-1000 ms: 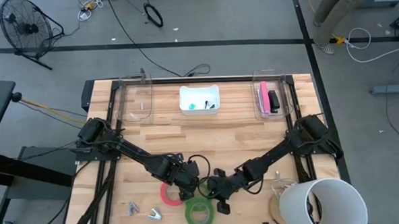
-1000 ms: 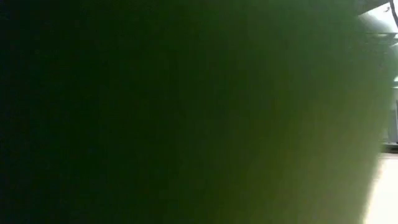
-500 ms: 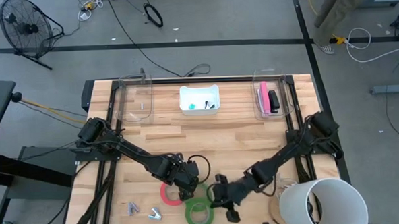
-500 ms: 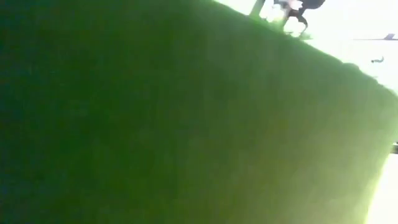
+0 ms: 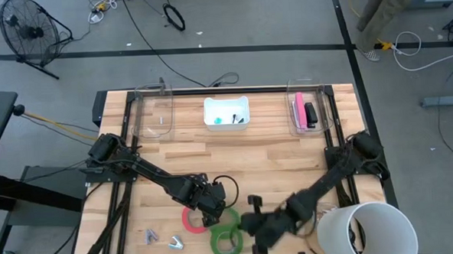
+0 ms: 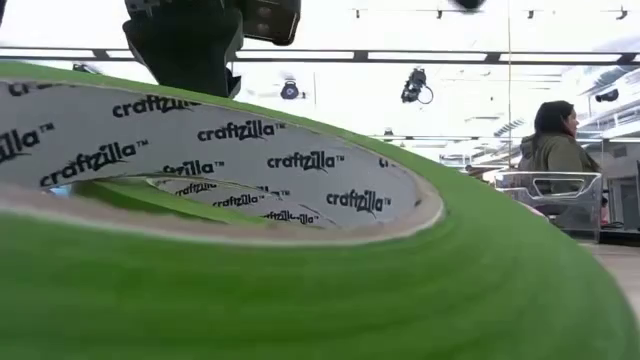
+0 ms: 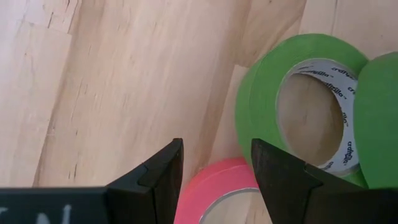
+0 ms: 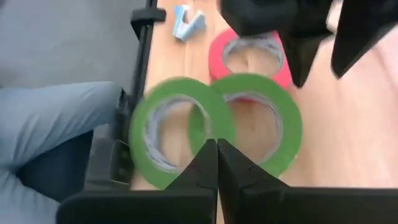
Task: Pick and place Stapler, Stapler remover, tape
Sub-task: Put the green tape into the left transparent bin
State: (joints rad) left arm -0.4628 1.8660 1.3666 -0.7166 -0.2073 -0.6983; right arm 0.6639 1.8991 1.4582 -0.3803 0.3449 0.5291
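Observation:
Three rolls of tape lie flat near the table's front edge: a red-pink roll (image 5: 189,220), a green roll (image 5: 232,216) overlapping it, and a second green roll (image 5: 225,243) in front. My left gripper (image 5: 211,213) stands open just above the red-pink roll (image 7: 214,186); I cannot tell whether it touches. My right gripper (image 5: 248,229) is shut, raised to the right of the green rolls (image 8: 255,118) with nothing in it. Two stapler removers (image 5: 162,239) lie at the near left. A pink stapler (image 5: 299,108) and a black one lie in the far right bin.
A clear bin (image 5: 154,115) stands at the far left, a white tray (image 5: 226,113) at the far middle, a clear bin (image 5: 312,127) at the far right. A large white cylinder (image 5: 365,230) stands at the near right corner. A person (image 6: 553,150) stands beyond the table.
My shut right gripper has risen and drawn back toward the table's near right, rolling as it went. The front green roll filled the low view with green a second ago; now its ring and printed core show there.

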